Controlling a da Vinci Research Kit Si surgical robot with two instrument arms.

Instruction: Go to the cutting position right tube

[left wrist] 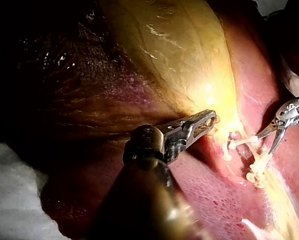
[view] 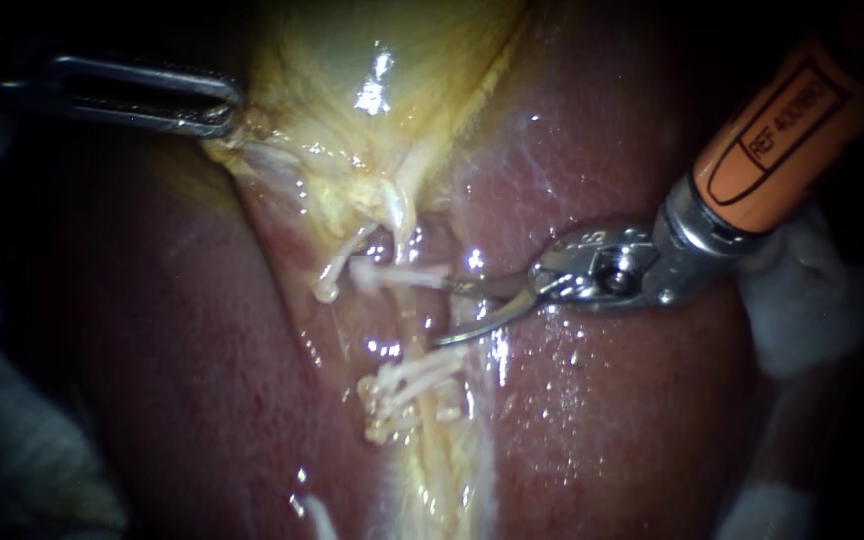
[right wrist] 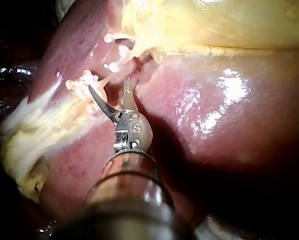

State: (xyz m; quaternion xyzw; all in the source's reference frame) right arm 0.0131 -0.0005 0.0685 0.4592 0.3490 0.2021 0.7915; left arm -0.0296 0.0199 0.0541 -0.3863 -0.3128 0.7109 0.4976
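Note:
The yellow gallbladder lies on the red liver. A pale tube runs down from it between a white clip above and a cluster of white clips below. My right instrument, with an orange shaft, holds two curved blades open just right of that bare stretch, with the tips at the tube's edge. The right wrist view shows the same blades spread apart beside the clips. My left instrument is shut on the gallbladder's edge, also seen from its own wrist.
Another white clip sits on a short stump left of the tube. White gauze lies behind the right instrument's shaft, with more gauze at the lower left.

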